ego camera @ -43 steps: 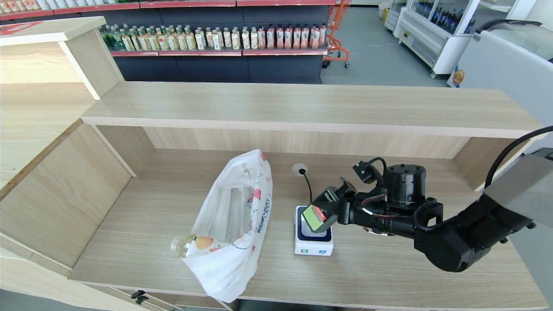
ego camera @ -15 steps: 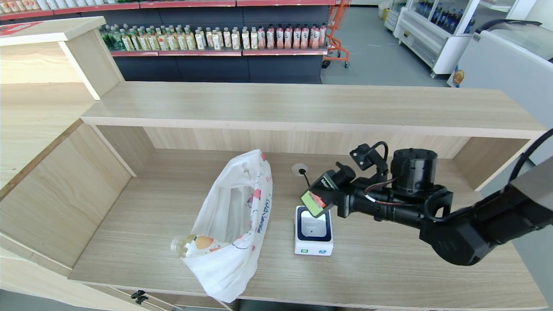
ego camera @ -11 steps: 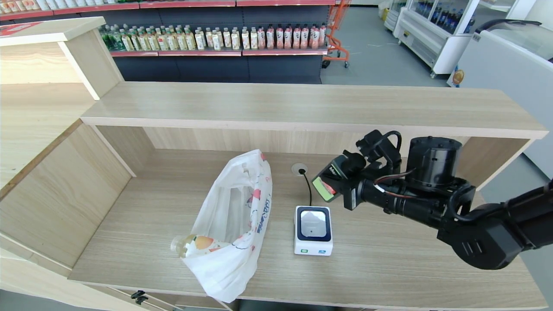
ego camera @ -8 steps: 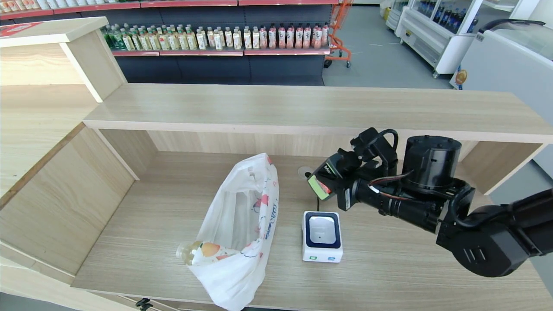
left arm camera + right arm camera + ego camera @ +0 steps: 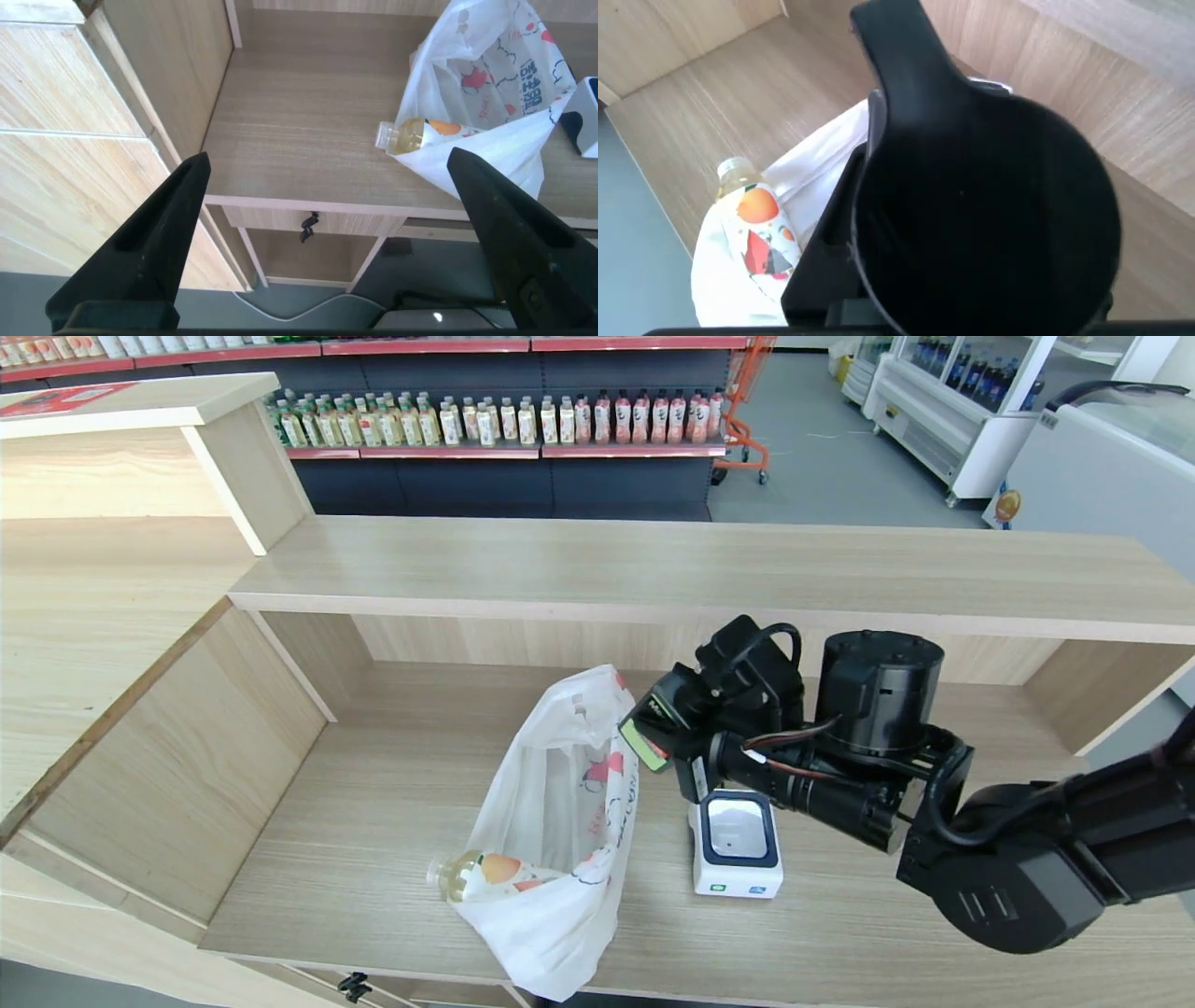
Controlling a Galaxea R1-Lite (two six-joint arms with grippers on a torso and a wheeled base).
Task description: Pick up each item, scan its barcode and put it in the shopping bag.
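My right gripper (image 5: 684,711) is shut on a black round container with a green and red label (image 5: 643,743), held above the counter beside the upper rim of the white shopping bag (image 5: 569,859). The container's dark base (image 5: 990,215) hides the gripper's fingers in the right wrist view, with the bag (image 5: 794,233) below it. A drink bottle (image 5: 481,874) lies in the bag with its neck poking out. The white and blue barcode scanner (image 5: 736,845) sits just right of the bag. My left gripper (image 5: 329,161) hangs open off the counter's front edge, away from the bag (image 5: 486,84).
The work surface is a recessed wooden counter (image 5: 373,803) with a raised ledge (image 5: 653,569) behind and a side wall (image 5: 187,747) on the left. A drawer front with a small latch (image 5: 308,224) lies below the counter edge.
The right gripper lifted the container off the scanner and carried it left to the bag's rim. The head camera also shifted, so the whole scene sits further right.
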